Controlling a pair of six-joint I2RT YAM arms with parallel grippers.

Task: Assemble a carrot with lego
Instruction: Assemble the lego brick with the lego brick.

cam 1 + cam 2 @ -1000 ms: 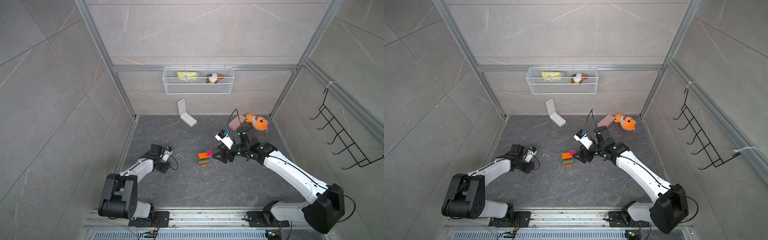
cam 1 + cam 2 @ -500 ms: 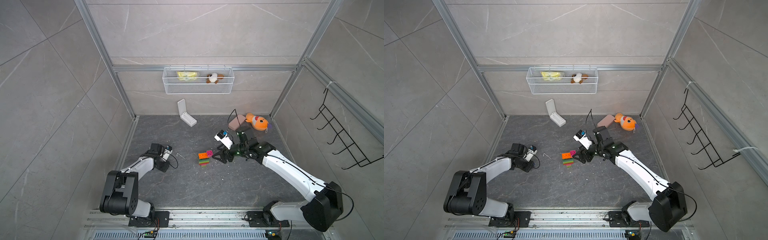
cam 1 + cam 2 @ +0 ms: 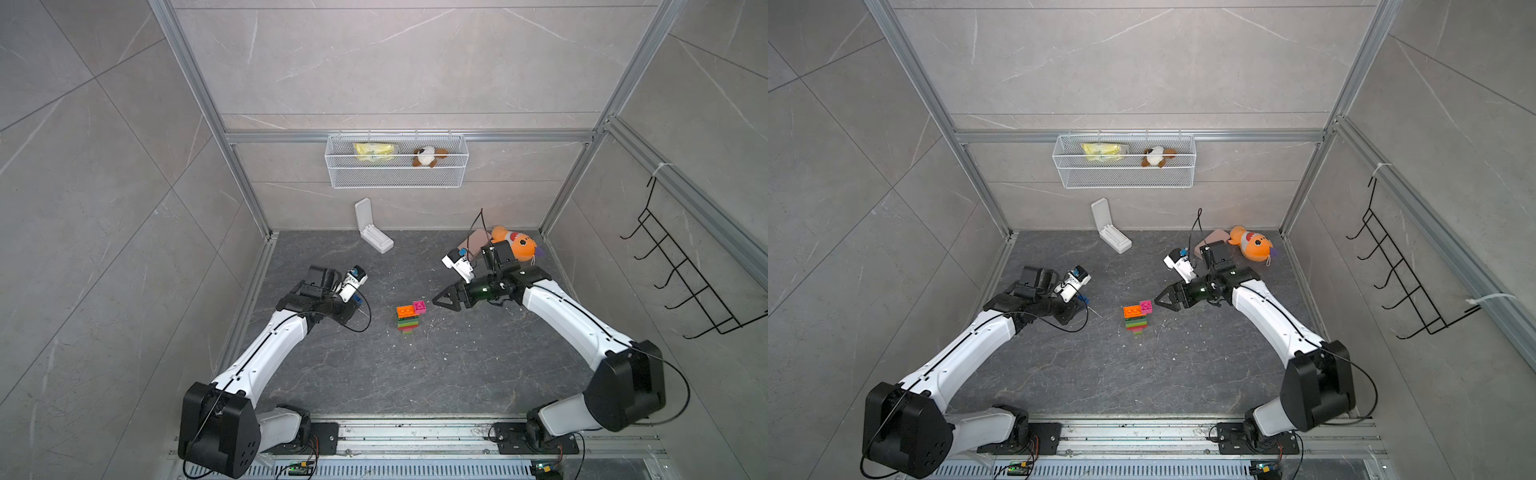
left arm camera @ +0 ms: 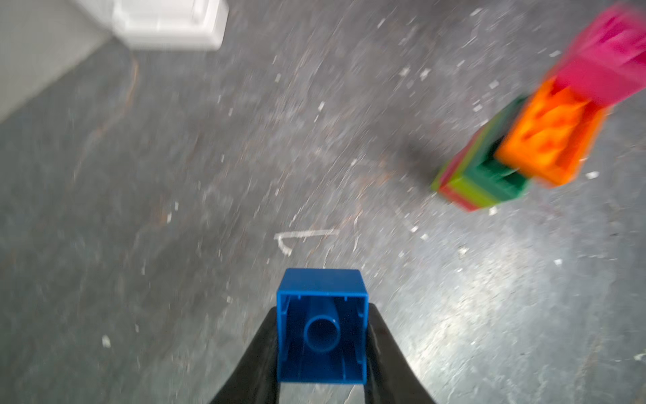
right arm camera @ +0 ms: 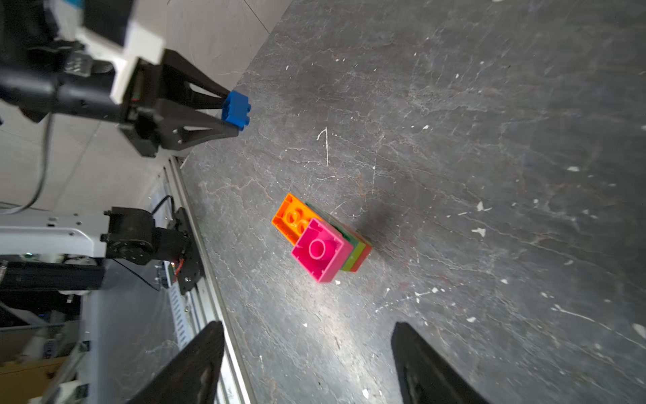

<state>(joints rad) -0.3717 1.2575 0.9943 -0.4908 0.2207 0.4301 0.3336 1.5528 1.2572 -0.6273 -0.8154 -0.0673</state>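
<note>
The left claw [image 5: 229, 116] is closed tight on a small square blue plastic brick [image 4: 321, 290]. It grips two opposite walls, with the hollow underside facing back toward the wrist and the studs pointing away. The right claw [image 5: 307, 327] stands wide open and holds nothing.

The step in hand looks to be carrying the blue brick to the carrot [image 3: 408, 321]. This is an upright stack of lime, red and green studded bricks, topped by an orange oblong brick [image 5: 292, 218] and a pink square brick [image 5: 318, 250] side by side.

To do it well, the left arm should turn the brick studs down, square it over the top layer and press straight down. The open claw could steady the stack, which might tip.

The carrot stands on the dark grey stone-look worktop [image 3: 415, 374] between the claws, near the right one's tips and well apart from the left.
</note>
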